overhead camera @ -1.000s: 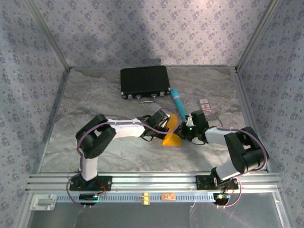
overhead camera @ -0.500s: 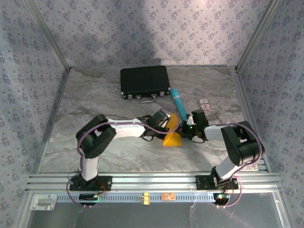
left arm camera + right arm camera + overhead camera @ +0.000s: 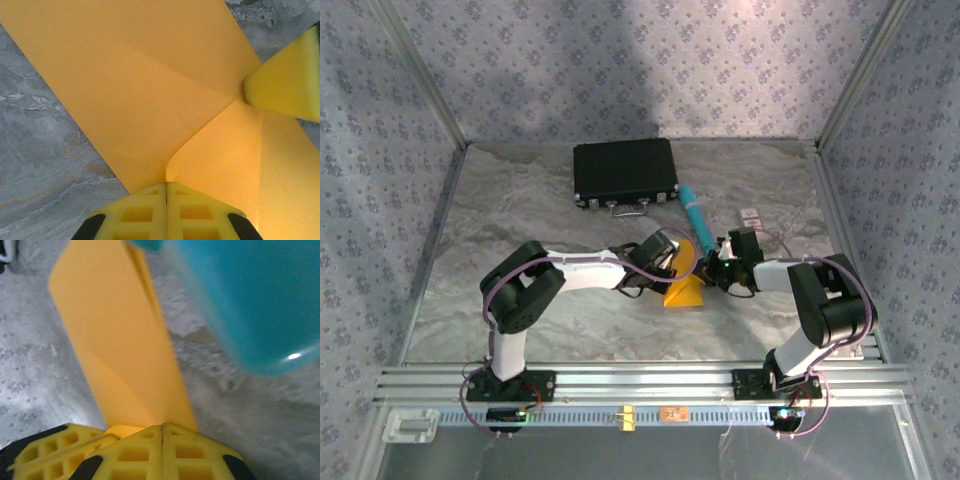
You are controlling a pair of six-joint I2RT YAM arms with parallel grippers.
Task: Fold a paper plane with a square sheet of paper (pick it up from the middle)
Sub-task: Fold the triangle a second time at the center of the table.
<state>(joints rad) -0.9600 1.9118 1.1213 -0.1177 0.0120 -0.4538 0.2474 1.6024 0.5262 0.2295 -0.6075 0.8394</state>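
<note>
Left wrist cam right now: pretty much all I see is the thin orange-yellow sheet of paper (image 3: 150, 90), partly folded, with a faint crease across its upper half. My left gripper (image 3: 166, 186) sits at the paper's bottom edge, its yellow waffle-pattern fingers pressed together on the sheet. A flap curls up from that pinch point. At the paper's right edge, the right gripper's yellow fingertip (image 3: 287, 82) touches the spot where the folds meet. The grey marbled tabletop (image 3: 45, 150) shows left of the paper and at its top right.
</note>
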